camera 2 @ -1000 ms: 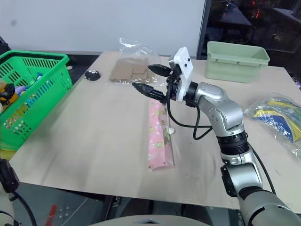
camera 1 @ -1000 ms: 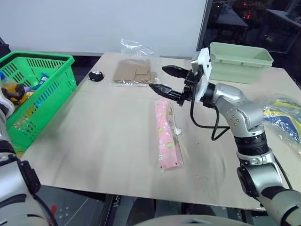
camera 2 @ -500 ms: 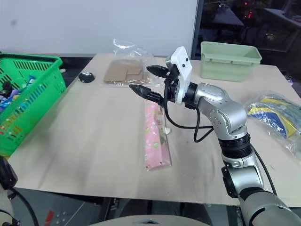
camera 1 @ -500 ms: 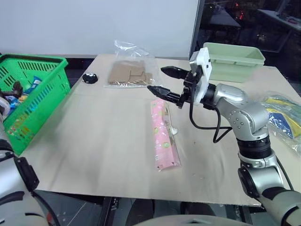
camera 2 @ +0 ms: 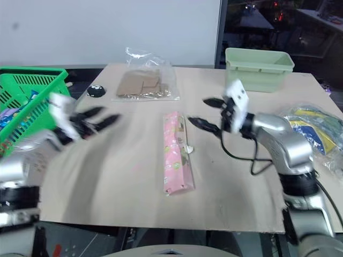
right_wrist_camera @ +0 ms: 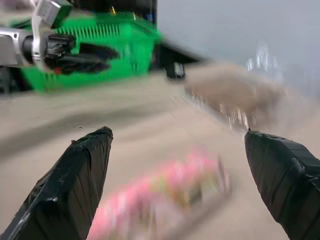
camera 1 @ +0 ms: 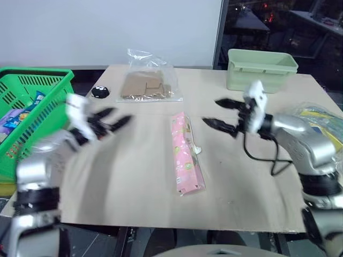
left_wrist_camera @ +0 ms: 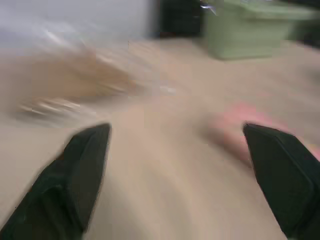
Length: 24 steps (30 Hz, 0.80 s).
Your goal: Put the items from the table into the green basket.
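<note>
Table [camera 1: 134, 176]: light beige top, with both my arms over it.
Left gripper [camera 1: 113, 121]: my fingers stand apart and empty, above the left part of the table, beside the green basket [camera 1: 51, 93]; heavily blurred.
Right gripper [camera 1: 221, 113]: my fingers are spread wide with nothing between them, just right of the long pink packet [camera 1: 186, 153], pointing toward it, not touching.
Long pink packet: lies flat near the table's middle, lengthwise away from me, between my two grippers.
Bag of cardboard pieces [camera 1: 147, 85]: clear bag with brown pieces, flat at the far edge, well apart from both grippers.
Blue-and-yellow bag [camera 1: 321, 120]: at the right edge of the table, beyond my right forearm.
Green basket: off the table's left edge, with colourful things inside; I cannot tell which.
Other things: a pale mint tub [camera 1: 261, 69] at the far right corner; a small black round object [camera 1: 98, 91] left of the cardboard bag.
In the way: nothing lies between either gripper and the pink packet.
Right wrist view: takes in my left gripper [right_wrist_camera: 82, 52] in front of the basket [right_wrist_camera: 125, 42], and the pink packet [right_wrist_camera: 165, 195] between my own fingers.
Left wrist view: takes in the mint tub [left_wrist_camera: 250, 35] far off and a pink blur by one finger.
</note>
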Available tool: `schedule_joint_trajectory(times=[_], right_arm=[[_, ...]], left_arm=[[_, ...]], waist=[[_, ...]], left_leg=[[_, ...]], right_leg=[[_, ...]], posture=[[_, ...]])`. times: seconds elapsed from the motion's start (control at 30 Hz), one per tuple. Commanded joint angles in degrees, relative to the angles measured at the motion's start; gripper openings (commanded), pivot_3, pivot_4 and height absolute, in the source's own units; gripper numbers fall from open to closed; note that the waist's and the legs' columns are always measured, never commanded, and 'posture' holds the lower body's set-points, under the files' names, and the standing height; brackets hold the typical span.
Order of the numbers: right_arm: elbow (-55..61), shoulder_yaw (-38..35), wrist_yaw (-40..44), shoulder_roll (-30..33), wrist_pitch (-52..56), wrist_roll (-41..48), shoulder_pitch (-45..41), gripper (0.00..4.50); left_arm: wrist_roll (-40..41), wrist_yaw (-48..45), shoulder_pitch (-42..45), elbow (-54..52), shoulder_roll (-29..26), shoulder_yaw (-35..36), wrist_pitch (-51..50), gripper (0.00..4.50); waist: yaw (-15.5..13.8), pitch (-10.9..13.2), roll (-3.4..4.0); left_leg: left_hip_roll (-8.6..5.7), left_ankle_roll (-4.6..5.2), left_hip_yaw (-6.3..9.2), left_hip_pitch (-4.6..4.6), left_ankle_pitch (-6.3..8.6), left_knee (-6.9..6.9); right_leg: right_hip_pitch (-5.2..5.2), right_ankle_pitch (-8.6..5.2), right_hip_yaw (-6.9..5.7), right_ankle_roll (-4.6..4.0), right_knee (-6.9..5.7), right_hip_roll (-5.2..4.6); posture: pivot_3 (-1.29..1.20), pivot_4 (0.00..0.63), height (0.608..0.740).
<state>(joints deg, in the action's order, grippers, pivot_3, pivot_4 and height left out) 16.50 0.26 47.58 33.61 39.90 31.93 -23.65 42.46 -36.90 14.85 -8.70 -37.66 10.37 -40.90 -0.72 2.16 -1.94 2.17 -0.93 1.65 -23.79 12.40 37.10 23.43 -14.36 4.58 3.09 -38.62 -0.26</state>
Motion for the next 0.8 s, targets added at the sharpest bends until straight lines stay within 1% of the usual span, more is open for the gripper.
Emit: schedule_joint_trajectory(times=[0.03,0.07,0.1,0.2,0.3,0.4,0.53,0.63,0.8], right_arm=[[4.4,-4.3,-0.2,2.2,0.1,1.6,2.9,4.5],[5.2,-5.8,-0.9,2.9,0.5,1.8,4.7,4.5],[5.9,-6.9,-1.6,3.5,0.6,1.7,6.2,4.5],[7.8,-9.4,-3.0,4.8,0.8,2.0,9.7,4.5],[10.0,-11.5,-4.0,5.5,1.1,2.4,13.0,4.5],[12.2,-12.9,-4.4,5.8,1.3,3.3,16.1,4.5],[14.9,-14.3,-3.9,7.0,2.0,4.7,21.1,4.5],[16.8,-15.1,-1.9,8.8,2.1,5.9,25.0,4.5],[18.2,-16.7,0.0,10.5,2.4,9.2,27.5,4.5]], left_arm=[[3.5,12.5,2.9,-8.8,5.4,-2.1,-11.3,4.34],[3.7,17.1,3.8,-8.9,8.2,-2.5,-14.7,4.34],[3.5,20.0,4.6,-8.9,9.7,-2.7,-17.4,4.34],[3.0,24.5,6.3,-8.9,11.7,-2.1,-23.4,4.34],[0.2,28.3,7.4,-7.4,11.5,-3.5,-28.5,4.34],[-2.6,30.1,7.8,-7.3,11.9,-5.6,-30.4,4.34],[-6.0,31.8,7.9,-6.2,13.5,-8.3,-32.6,4.34],[-6.9,32.8,7.5,-6.0,16.0,-7.5,-35.1,4.34],[-8.6,34.8,7.1,-6.7,19.9,-5.2,-38.7,4.34]], waist=[[0.9,0.0,0.07],[1.3,0.0,0.18],[1.5,-0.1,0.28],[3.3,0.0,0.32],[4.7,0.0,0.33],[5.6,0.0,0.34],[5.9,-0.1,0.41],[6.2,-0.1,0.45],[6.5,-0.2,0.58]], left_leg=[[0.06,0.0,0.02,0.05,0.0,0.06],[0.11,0.01,0.02,0.14,-0.01,0.1],[0.11,0.02,0.15,0.2,-0.02,0.1],[0.1,0.02,0.23,1.19,-0.01,-0.03],[0.1,0.02,0.24,1.21,-0.01,-0.06],[0.09,0.01,0.19,1.15,0.01,-0.07],[-0.02,0.0,0.19,1.04,0.02,-0.07],[-0.06,0.0,0.15,1.02,0.02,-0.06],[-0.08,0.0,0.15,1.04,0.02,-0.03]], right_leg=[[0.0,0.0,0.05,0.0,-0.09,0.14],[0.0,0.0,0.12,-0.01,-0.19,0.26],[-0.04,0.0,0.11,-0.02,-0.22,0.34],[-0.86,-0.21,0.27,0.11,-0.13,0.57],[-0.85,-0.23,0.34,0.1,-0.12,0.62],[-0.83,-0.22,0.41,0.1,0.02,0.61],[-0.87,-0.22,0.39,0.1,0.2,0.45],[-0.94,-0.24,0.41,0.07,0.35,0.39],[-1.1,-0.28,0.45,0.0,0.61,0.38]], posture=[[0.01,0.0,0.74],[-0.01,0.0,0.74],[-0.02,0.0,0.74],[-0.05,0.0,0.74],[-0.09,0.0,0.74],[-0.11,0.0,0.74],[-0.14,0.0,0.74],[-0.15,0.0,0.74],[-0.17,0.0,0.74]])
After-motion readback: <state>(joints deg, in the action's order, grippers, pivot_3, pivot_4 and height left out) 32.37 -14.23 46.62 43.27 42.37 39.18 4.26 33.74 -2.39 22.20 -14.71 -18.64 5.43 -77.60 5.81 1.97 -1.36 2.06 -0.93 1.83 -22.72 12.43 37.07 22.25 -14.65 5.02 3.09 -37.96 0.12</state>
